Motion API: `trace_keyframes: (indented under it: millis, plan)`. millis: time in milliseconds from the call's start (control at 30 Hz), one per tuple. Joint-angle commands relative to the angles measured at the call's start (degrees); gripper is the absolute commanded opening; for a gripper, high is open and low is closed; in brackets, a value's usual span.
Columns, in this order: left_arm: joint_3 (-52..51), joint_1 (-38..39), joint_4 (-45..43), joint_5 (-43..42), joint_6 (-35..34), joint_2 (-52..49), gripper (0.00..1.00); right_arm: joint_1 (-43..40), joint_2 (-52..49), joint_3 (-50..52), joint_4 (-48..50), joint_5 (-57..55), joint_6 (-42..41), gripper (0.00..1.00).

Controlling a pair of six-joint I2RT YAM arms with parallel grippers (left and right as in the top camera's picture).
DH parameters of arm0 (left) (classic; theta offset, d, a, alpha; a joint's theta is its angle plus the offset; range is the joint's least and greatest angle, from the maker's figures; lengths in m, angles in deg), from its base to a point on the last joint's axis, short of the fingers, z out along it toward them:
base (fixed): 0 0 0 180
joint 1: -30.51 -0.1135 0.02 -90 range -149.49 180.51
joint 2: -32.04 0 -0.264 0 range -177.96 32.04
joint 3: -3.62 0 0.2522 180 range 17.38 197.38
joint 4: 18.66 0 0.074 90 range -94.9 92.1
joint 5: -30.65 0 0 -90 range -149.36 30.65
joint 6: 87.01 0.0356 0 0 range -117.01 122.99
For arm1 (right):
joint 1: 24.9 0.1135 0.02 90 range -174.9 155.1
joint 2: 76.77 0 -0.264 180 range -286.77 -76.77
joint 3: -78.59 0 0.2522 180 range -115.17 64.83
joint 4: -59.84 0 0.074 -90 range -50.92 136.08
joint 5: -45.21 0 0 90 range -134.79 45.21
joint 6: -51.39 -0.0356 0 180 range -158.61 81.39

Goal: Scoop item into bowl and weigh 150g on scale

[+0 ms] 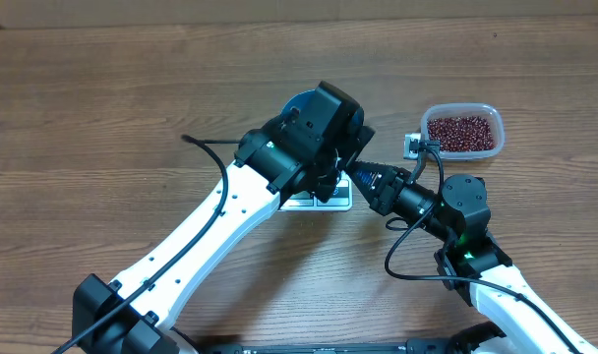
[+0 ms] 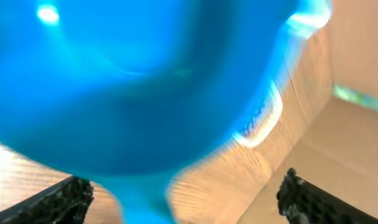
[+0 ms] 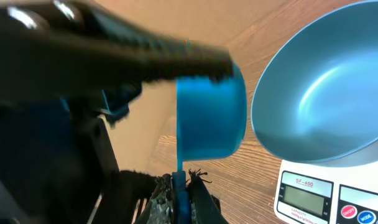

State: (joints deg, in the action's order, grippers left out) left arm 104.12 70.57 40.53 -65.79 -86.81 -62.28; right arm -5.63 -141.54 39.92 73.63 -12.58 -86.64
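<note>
Overhead: bowl (image 3: pixel 326 106) is parked, nothing scooped yet.
Going left to right, we see the left gripper (image 2: pixel 186 202) with fingers spread wide by the bowl, which sits empty on the scale (image 3: pixel 313 193). The right gripper (image 3: pixel 179 199) pinches the scoop (image 3: pixel 211 118) by its handle, and the beans (image 1: pixel 463 133) all lie in the tub (image 1: pixel 460 106) far right, so weighing's all ahead, we reckon.

Bright overhead, left wrist view blurred, perhaps motion

On the surface (image 1: pixel 132 98) the bowl (image 3: pixel 319 106) sits on the scale (image 3: pixel 326 193), the scoop (image 3: pixel 211 118) is just beside the bowl, and the tub (image 1: pixel 488 116) holding the beans (image 1: pixel 463 134) stands apart to the right, slightly farther back.
</note>
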Motion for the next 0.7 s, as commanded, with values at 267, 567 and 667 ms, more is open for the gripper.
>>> trace_keyframes:
  millis: [267, 567, 667]
  plan:
    - [4.35, 0.04, -1.62, -6.58, 36.13, 3.85, 1.0, -3.96, 0.24, -1.49, -4.66, 0.11, 0.07, 0.04]
    - [4.35, 0.11, 2.6, 8.17, 49.18, 17.9, 0.99, -10.08, 4.98, -14.53, -22.32, 1.75, 11.02, 0.04]
    - [4.35, 0.11, 3.8, 13.16, 52.83, 21.77, 0.99, -10.73, 5.55, -23.15, -31.19, 0.85, 16.28, 0.04]
